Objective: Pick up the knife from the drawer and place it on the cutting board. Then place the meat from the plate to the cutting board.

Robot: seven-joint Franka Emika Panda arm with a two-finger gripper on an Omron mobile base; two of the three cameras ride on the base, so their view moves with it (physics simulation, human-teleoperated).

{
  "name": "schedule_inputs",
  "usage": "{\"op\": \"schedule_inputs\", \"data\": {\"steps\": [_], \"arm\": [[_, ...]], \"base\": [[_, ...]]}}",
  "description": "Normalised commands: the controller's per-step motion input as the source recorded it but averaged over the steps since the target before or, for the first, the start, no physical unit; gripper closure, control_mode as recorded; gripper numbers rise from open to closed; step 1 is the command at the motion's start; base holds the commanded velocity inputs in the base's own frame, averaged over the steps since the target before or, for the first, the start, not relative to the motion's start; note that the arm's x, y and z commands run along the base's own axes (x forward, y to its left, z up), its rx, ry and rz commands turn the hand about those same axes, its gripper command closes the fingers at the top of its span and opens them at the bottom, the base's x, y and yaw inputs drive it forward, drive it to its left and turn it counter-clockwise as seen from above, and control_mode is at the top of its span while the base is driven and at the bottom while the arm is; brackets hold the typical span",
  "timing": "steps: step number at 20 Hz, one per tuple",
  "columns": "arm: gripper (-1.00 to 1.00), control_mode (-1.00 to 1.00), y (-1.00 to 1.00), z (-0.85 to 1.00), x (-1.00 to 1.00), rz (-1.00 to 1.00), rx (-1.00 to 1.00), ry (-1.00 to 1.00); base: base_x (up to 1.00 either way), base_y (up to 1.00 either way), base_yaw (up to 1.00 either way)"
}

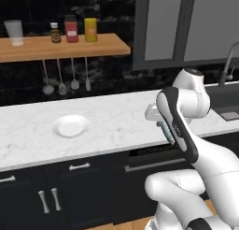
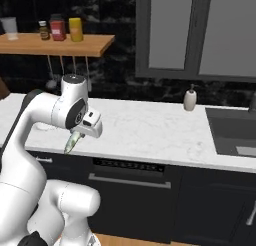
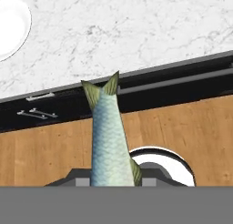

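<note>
At the hand: the gripper (image 3: 109, 181) is closed on a fish (image 3: 108, 141), seen in the hand view; the blue-green scaled body rises from between the dark finger tips and ends in a forked olive tail.
Gripper position: held in front of the counter edge, above the black cabinet fronts, as seen in both base views; in the right base view the gripper (image 2: 75, 138) points down and slightly toward the cabinets.
Meat: the fish is taken to be the meat of the task; it hangs from the hand, pale green, in the right base view (image 2: 71, 142), and is partly hidden behind the forearm in the left base view (image 1: 166, 133).
Fish clearance: no contact with the counter or cabinet can be made out.
Plate: a round whitish plate (image 1: 70, 125) lies on the white marble counter (image 1: 116, 121), well apart from the gripper, toward the robot's left; its rim is caught at the upper left of the hand view (image 3: 11, 27). Nothing is seen on it.
Dishwasher: a black front with a long silver bar handle (image 2: 129, 182) sits just below the counter edge, beneath and to the right of the hand.
Surroundings: a soap dispenser (image 2: 190, 99) stands beside the sink (image 2: 232, 130); jars stand on a wooden shelf (image 1: 60, 46).
</note>
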Motion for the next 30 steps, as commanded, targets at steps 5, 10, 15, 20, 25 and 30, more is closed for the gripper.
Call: {"op": "schedule_inputs", "data": {"steps": [5,10,15,20,25,30], "arm": [[1.00,1.00,0.00,0.00,0.00,0.00,0.00,0.00],[1.00,1.00,0.00,0.00,0.00,0.00,0.00,0.00],[1.00,1.00,0.00,0.00,0.00,0.00,0.00,0.00],[1.00,1.00,0.00,0.00,0.00,0.00,0.00,0.00],[1.00,1.00,0.00,0.00,0.00,0.00,0.00,0.00],[1.00,1.00,0.00,0.00,0.00,0.00,0.00,0.00]], "base": [[0.03,-0.88,0.00],[0.02,-0.89,0.00],[0.07,-0.93,0.00],[0.18,-0.93,0.02],[0.18,-0.87,0.06],[0.21,-0.78,0.10]]}}
